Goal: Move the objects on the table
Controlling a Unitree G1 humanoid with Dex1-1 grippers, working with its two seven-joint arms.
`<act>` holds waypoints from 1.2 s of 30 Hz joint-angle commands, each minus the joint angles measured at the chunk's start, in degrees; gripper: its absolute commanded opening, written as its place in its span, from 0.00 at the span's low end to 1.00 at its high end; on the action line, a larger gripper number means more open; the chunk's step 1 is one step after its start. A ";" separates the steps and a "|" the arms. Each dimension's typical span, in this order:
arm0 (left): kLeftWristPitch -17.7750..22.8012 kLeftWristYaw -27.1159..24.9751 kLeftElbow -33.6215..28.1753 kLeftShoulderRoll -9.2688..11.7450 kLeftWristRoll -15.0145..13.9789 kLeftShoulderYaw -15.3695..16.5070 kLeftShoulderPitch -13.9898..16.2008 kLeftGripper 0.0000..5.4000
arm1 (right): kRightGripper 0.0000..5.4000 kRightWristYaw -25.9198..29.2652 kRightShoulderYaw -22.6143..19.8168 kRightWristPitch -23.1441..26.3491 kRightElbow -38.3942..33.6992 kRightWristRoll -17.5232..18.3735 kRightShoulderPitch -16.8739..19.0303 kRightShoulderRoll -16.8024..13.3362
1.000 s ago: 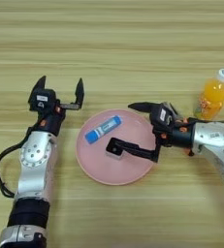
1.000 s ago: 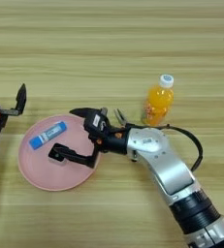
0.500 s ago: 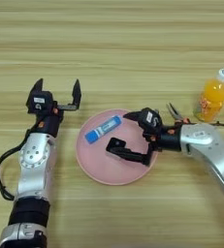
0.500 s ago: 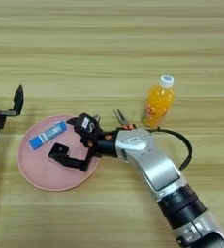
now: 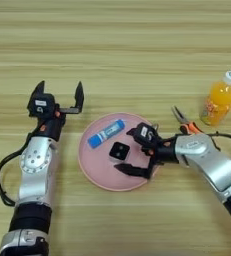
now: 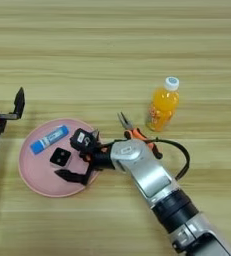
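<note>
A pink plate (image 5: 94, 172) lies on the table (image 5: 137, 50). On the plate rest a blue-and-white tube (image 5: 106, 133) and a small black-and-white cube (image 5: 119, 150). My right gripper (image 5: 124, 151) reaches in from the right, low over the plate and open. One finger is above the cube and the other below it, and neither visibly presses on it. The orange-drink bottle (image 5: 218, 100) with a white cap stands upright at the far right. My left gripper (image 5: 59, 95) is open and holds nothing, just left of the plate.
Pliers with orange handles (image 5: 185, 125) lie between the plate and the bottle, right behind my right wrist. A black cable (image 6: 179, 155) loops off the right forearm.
My right gripper has come down over the plate, so its open fingers now flank the cube. Cube, tube and bottle stay put. The left arm barely moved.
</note>
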 commanded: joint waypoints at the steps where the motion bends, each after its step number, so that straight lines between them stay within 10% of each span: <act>1: -0.49 0.23 0.39 -0.04 0.38 -0.14 -0.80 1.00 | 0.90 0.36 0.81 0.03 1.17 -1.47 -1.09 0.50; 21: -0.52 0.33 0.58 -0.18 0.52 -0.19 -0.93 1.00 | 0.47 0.82 0.18 -0.83 1.99 -2.73 -1.67 1.75; 36: -0.64 0.20 0.72 -0.12 0.49 -0.17 -0.93 1.00 | 0.46 1.12 -3.26 -0.30 -2.11 -1.66 -1.76 0.87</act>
